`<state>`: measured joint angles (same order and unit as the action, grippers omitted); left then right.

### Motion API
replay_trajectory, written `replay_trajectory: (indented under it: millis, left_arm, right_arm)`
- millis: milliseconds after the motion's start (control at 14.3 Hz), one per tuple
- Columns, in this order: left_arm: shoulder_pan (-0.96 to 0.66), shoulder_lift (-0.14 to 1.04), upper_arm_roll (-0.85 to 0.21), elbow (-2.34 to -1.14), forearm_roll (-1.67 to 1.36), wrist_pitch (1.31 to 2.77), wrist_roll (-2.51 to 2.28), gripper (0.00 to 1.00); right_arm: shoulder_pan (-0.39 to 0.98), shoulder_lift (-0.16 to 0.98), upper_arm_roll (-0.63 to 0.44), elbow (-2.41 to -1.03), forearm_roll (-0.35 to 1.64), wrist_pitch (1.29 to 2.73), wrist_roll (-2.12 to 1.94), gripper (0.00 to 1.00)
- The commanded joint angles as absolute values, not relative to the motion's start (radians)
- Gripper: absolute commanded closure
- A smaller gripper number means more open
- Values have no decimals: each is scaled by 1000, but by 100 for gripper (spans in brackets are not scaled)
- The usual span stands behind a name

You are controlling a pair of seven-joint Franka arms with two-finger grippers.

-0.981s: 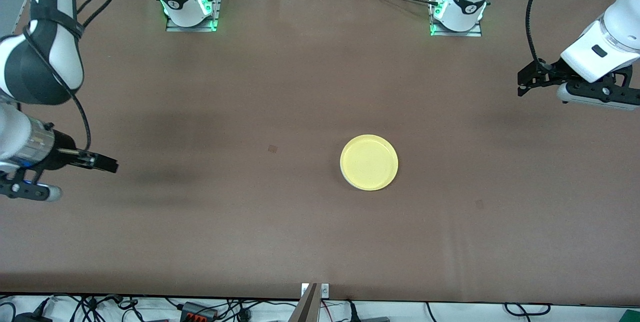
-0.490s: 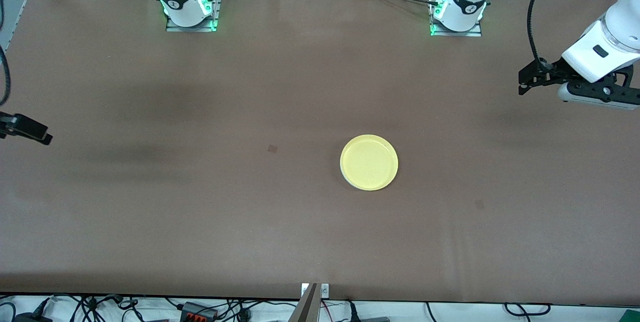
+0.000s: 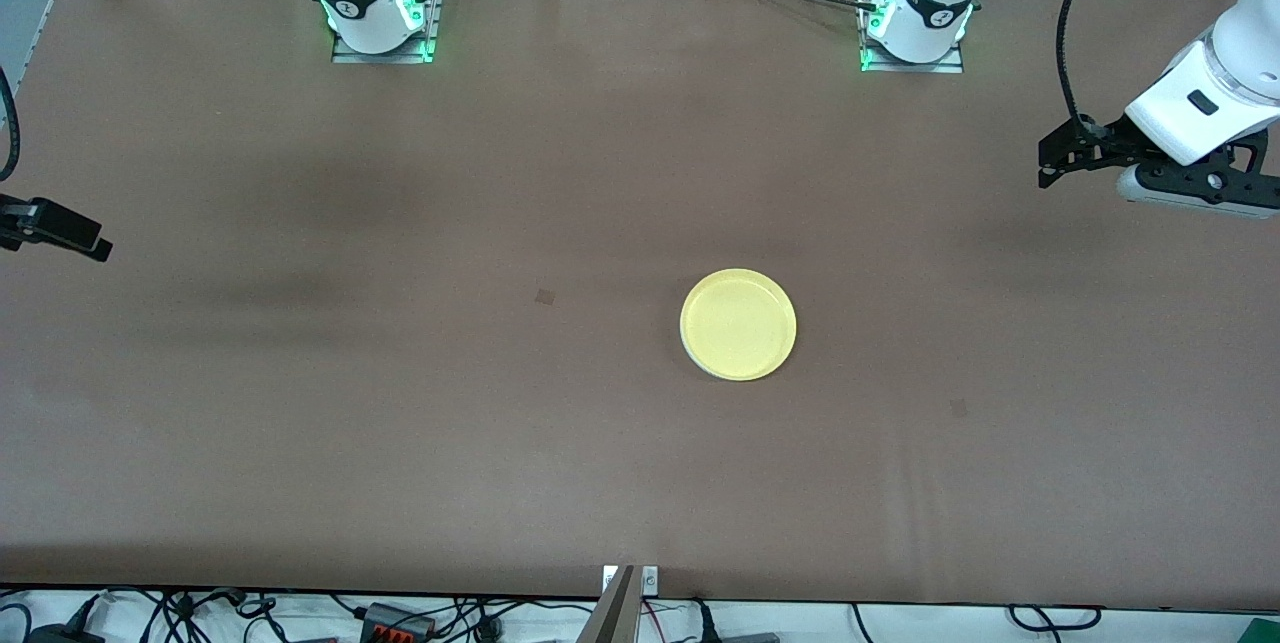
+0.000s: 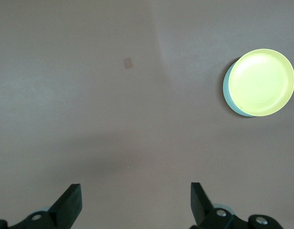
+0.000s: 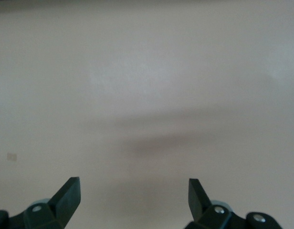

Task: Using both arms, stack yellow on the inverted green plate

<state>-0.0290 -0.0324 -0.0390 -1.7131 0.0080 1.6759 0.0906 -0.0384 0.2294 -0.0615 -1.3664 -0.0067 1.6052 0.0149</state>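
The yellow plate [image 3: 738, 324] lies right way up in the middle of the table, on the inverted green plate, which shows only as a thin pale edge [image 3: 701, 369] under its rim. In the left wrist view the yellow plate [image 4: 261, 82] covers the green plate [image 4: 226, 88] except for a crescent. My left gripper [image 3: 1046, 165] is open and empty in the air over the left arm's end of the table, its own view [image 4: 135, 187] showing bare table between the fingers. My right gripper [image 3: 92, 239] is open and empty [image 5: 133, 181] at the right arm's end.
A small dark square mark [image 3: 545, 297] lies on the brown table beside the plates, toward the right arm's end. The arm bases [image 3: 380, 15] [image 3: 915, 23] stand along the table edge farthest from the front camera. Cables lie below the near edge.
My right arm has pulled back toward its end of the table, and most of it has left the front view. My left gripper has barely moved. The plates have not moved.
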Motion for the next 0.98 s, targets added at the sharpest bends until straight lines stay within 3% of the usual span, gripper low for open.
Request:
replay_trajectory:
  millis: [0,140,561,911]
  left_arm:
    - [-28,-32,-43,-1690,34,1654,84,0]
    - [-28,-32,-43,-1690,34,1654,84,0]
    - [-28,-28,-43,-1689,34,1654,86,0]
    - [-28,-23,-43,-1677,34,1654,84,0]
  right_arm:
    - [-51,125,-45,-1503,-23,1630,8,0]
    - [-43,54,-43,-1615,-26,1681,17,0]
    - [-44,-24,-40,-1739,-28,1729,8,0]
    - [-32,-25,-38,-1726,-44,1729,5,0]
